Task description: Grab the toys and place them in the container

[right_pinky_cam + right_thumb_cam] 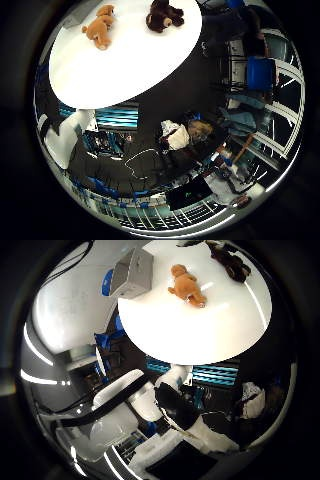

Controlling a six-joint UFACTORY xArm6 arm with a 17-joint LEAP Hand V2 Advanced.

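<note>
While the palm cameras look out from well above it, a white table (125, 60) carries two plush toys and a grey container (132, 272).

The tan toy (187, 285) lies near the table's middle, the dark brown toy (164, 15) apart from it near an edge; the container stands at another edge. Whether the hand's fingers are spread or curled cannot be told.

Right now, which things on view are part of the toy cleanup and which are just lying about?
Job:
- tan toy
- brown toy
- container
All three are on the white table.

Lying about:
- blue chair
- clutter on the dark floor
</note>
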